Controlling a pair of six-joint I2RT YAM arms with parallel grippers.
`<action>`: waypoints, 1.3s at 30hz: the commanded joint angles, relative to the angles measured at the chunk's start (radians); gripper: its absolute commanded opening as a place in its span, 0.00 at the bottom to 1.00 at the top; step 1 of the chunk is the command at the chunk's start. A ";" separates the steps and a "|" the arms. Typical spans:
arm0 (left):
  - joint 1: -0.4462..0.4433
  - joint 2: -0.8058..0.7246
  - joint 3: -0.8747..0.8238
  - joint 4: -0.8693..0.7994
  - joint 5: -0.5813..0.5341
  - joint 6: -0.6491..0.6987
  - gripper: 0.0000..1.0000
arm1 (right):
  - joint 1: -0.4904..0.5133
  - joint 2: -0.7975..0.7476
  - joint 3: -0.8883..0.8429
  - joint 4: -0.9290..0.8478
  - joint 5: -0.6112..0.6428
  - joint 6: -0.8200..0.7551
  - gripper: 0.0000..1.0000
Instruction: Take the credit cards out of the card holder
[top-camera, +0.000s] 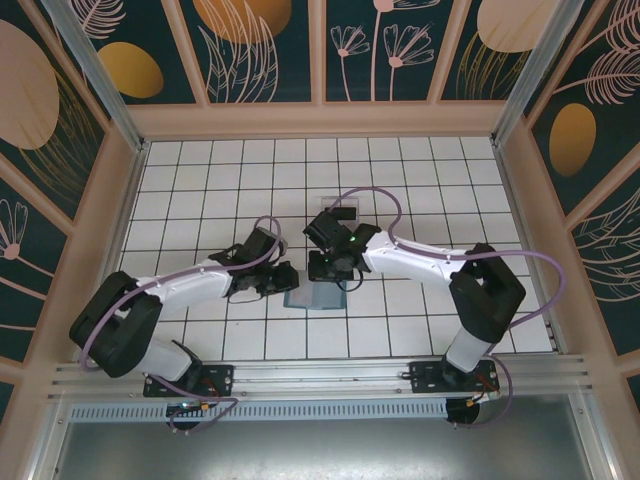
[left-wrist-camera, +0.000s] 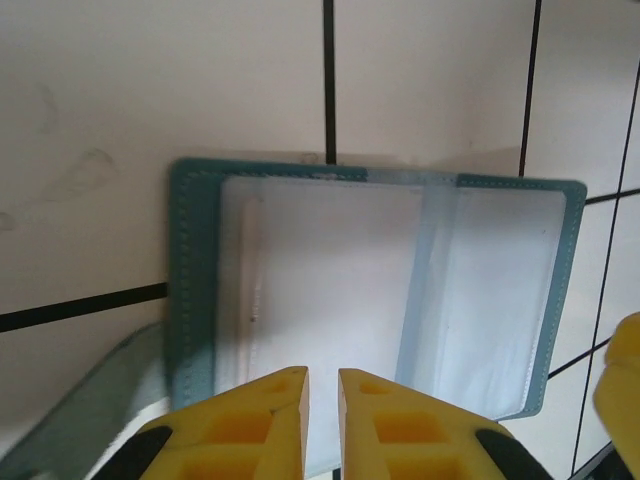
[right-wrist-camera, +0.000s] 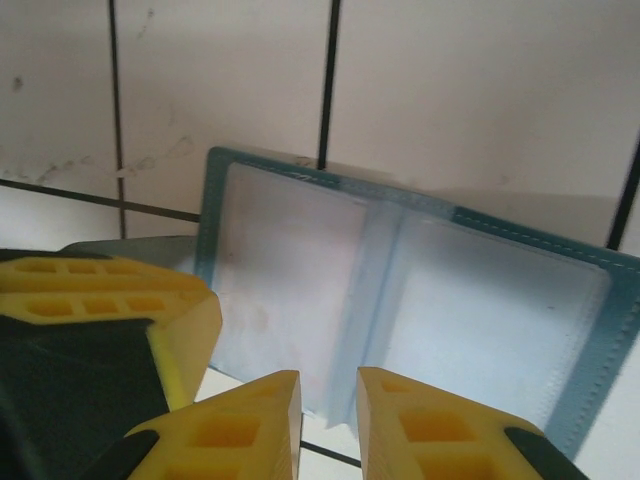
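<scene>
1. Card holder (top-camera: 312, 297): teal, lying open on the white-tiled tabletop (top-camera: 200, 170), toward 6 o'clock from its middle. Overhead it is a small blue-grey patch. My wrist views add the stitched teal border, 2 frosted pale sleeves and the fold between them.
2. Left fingers (left-wrist-camera: 260, 420): at 10 o'clock of the holder overhead. In my left wrist view they are drawn to a slim gap on the holder's near edge, with pale sleeve showing between them. My right wrist view shows 1 of them from the side, at 9 o'clock, just beside the holder's edge.
3. Right fingers (right-wrist-camera: 240, 420): at 1 o'clock of the holder overhead. A narrow gap, wider than the left's, straddles the near edge by the fold. I cannot tell whether anything is gripped. 1 yellow tip shows at 4 o'clock in my left wrist view.
4. Credit cards: I cannot make out any through the frosted sleeves.
5. Teal-grey flap (left-wrist-camera: 90, 410): blurred, at 7 o'clock in my left wrist view, beside the holder.
6. Clear rectangular item (top-camera: 340, 208): at 12 o'clock of the holder, overhead; too small to identify.
</scene>
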 joint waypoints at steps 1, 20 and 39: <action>-0.022 0.042 0.042 0.018 0.012 -0.009 0.18 | -0.016 -0.030 -0.032 -0.043 0.040 0.006 0.24; 0.163 -0.184 -0.103 -0.102 -0.140 0.008 0.18 | 0.136 0.325 0.361 -0.282 0.220 -0.026 0.48; 0.177 -0.211 -0.119 -0.099 -0.114 0.031 0.18 | 0.163 0.447 0.399 -0.320 0.274 -0.019 0.49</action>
